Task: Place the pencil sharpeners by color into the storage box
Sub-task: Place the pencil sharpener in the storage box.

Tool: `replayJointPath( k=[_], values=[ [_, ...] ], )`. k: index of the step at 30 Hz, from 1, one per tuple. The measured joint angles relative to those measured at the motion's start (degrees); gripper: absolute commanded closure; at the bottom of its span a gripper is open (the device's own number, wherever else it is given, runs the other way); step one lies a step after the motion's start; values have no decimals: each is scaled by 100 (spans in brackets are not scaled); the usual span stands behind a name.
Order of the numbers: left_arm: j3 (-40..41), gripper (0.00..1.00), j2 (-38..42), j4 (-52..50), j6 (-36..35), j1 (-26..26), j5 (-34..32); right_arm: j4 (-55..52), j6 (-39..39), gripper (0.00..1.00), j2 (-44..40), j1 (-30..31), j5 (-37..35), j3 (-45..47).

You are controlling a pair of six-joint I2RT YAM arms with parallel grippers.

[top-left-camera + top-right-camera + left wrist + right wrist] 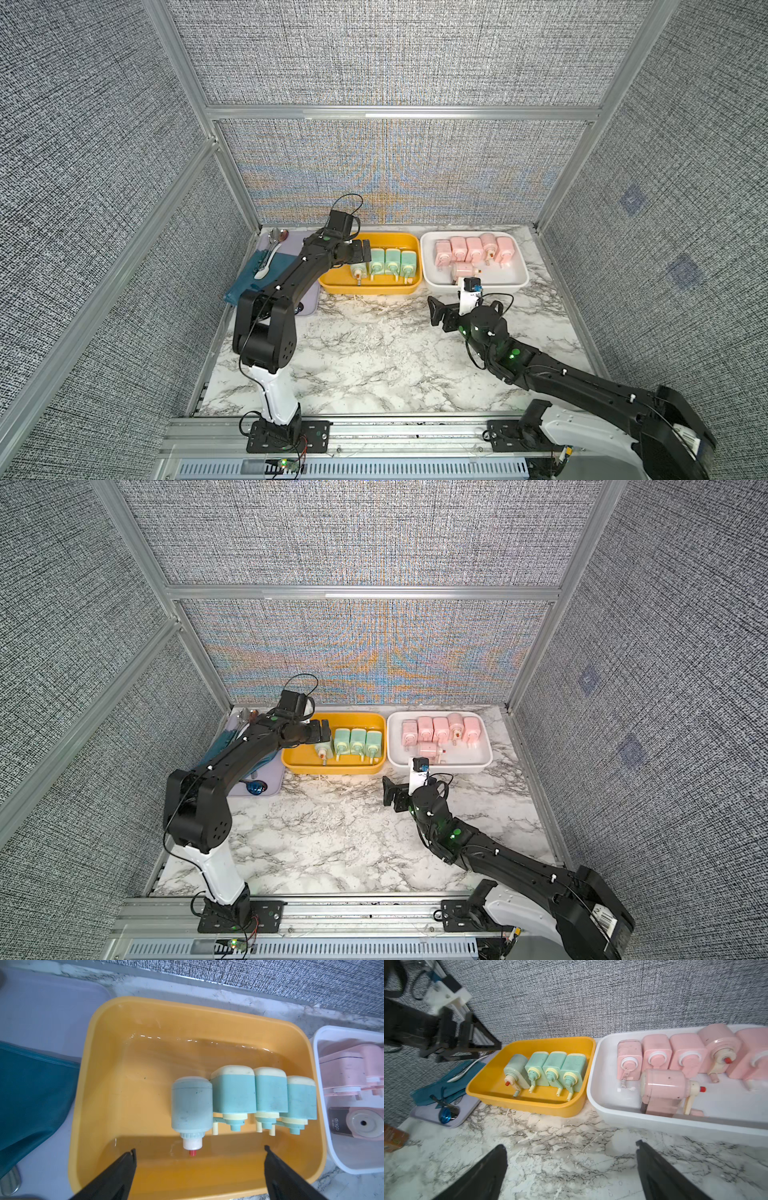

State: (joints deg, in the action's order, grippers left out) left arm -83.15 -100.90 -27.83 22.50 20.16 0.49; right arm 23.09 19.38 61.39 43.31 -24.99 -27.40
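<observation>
Marble-patterned desk (374, 353) inside a grey fabric-walled enclosure is carrying two storage boxes side by side along its far edge. Yellow box (370, 289) is holding the four green pencil sharpeners (392, 262), which are lying in one row with their cranks pointing toward the robot. The pale green sharpener (191, 1105) is lying at the row's end nearest the left arm, just beside its neighbour. Left hand (199, 1149) is hovering over that end of the yellow box with its jaws spread wide and gripping nothing, the pale green sharpener lying just beyond its fingertips (128, 1159). White box (505, 286) is holding the six pink pencil sharpeners (473, 248). Five are forming a row at the back, and the sixth pink sharpener (462, 270) is lying in front of them. Right hand (571, 1144) is hanging above bare desk in front of the white box, jaws fully apart and empty. Lilac tray (312, 301) beside the yellow box is bearing a teal cloth (245, 286) and a white spoon (266, 266).
</observation>
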Motion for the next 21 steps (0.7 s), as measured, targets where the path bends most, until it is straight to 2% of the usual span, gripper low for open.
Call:
replayJointPath(
  k=[7,13,18,21],
  values=[
    [2297,1,1910,1016,-225,-2,-573,380,-815,1,9,-1056,-256,313],
    [4172,1,3381,1971,-673,-7,-1340,479,-1154,1,-31,-2170,37,654],
    [4981,0,3893,2474,-1080,-7,-1967,531,-1338,1,-107,-2861,382,874],
    [5202,0,4006,2610,-1226,-17,-2330,656,-1443,1,-157,-3198,575,988]
  ],
)
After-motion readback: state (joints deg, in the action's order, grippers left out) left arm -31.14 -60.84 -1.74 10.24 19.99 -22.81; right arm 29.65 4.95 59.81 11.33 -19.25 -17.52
